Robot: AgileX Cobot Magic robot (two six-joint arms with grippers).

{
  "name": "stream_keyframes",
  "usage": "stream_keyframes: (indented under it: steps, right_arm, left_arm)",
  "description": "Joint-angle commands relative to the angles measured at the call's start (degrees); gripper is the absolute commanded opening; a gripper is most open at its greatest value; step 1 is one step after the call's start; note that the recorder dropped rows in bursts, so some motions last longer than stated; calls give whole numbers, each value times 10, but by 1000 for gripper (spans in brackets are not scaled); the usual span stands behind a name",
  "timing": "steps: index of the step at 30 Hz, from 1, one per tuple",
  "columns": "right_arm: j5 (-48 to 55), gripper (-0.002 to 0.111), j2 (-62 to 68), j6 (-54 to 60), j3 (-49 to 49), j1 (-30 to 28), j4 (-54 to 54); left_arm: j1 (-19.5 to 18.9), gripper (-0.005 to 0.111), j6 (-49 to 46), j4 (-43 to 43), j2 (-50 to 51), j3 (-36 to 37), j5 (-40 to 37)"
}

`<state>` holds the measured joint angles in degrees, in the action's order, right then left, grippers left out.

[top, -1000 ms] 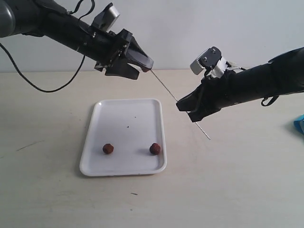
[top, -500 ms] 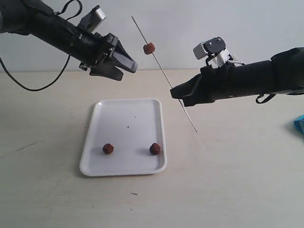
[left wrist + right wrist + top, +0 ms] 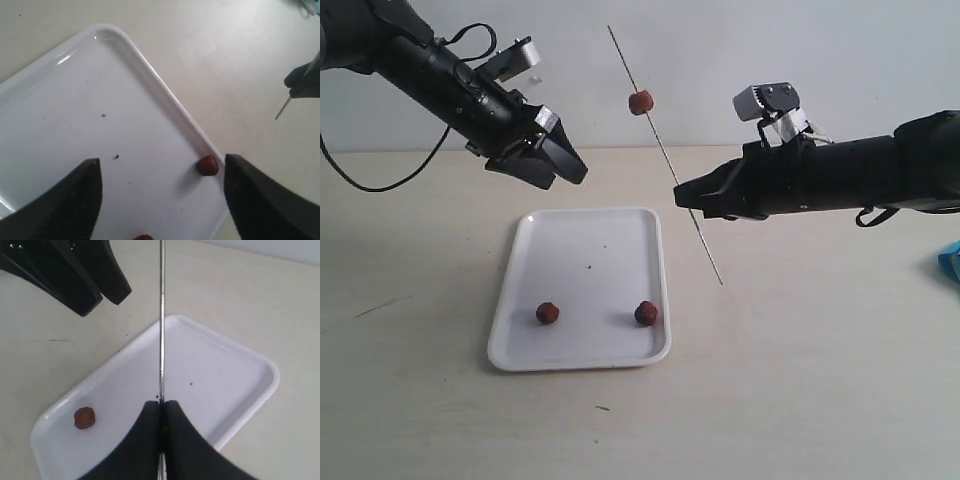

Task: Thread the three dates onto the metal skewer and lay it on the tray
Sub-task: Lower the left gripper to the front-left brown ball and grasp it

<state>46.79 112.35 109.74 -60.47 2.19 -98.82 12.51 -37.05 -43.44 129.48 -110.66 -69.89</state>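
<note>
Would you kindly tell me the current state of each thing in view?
Flat white rectangular tray: on table.
Thin grey metal skewer: tilted, held in air.
Wrinkled reddish-brown date: threaded on skewer.
Two other dates: loose on tray.
Left gripper: open, empty.
Right gripper: shut on skewer.

The three dates (image 3: 548, 313) are wrinkled reddish-brown, the tray (image 3: 585, 250) plain white with a few tiny dark specks, the metal skewer (image 3: 670, 165) grey, the left gripper (image 3: 567, 182) and right gripper (image 3: 682, 198) black, the table (image 3: 800, 380) pale beige, the wall (image 3: 770, 50) off-white.
</note>
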Motion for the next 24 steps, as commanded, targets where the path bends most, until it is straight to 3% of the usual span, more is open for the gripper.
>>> stream_keyframes:
  steps: [1, 10, 14, 17, 21, 24]
  right_arm:
    - [-7, 0, -5, -43, 2, -2, -11]
    - [24, 0, -20, -48, 2, -2, -11]
    - [-22, 0, -43, -51, 13, -2, -11]
    - [-53, 0, -70, -44, 52, -2, -11]
    - [-54, 0, -96, -46, 83, -2, -11]
    - [-53, 0, -108, -46, 103, -2, -11]
  left_arm:
    - [1, 67, -3, 11, -6, 1, -1]
    - [28, 67, -49, 95, -6, 35, -1]
    - [38, 67, -63, 115, -12, 47, -1]
    - [52, 67, -75, 187, -36, 99, -1]
    - [63, 67, -74, 189, -71, 164, -1]
    - [93, 67, -5, 246, -99, 203, -1]
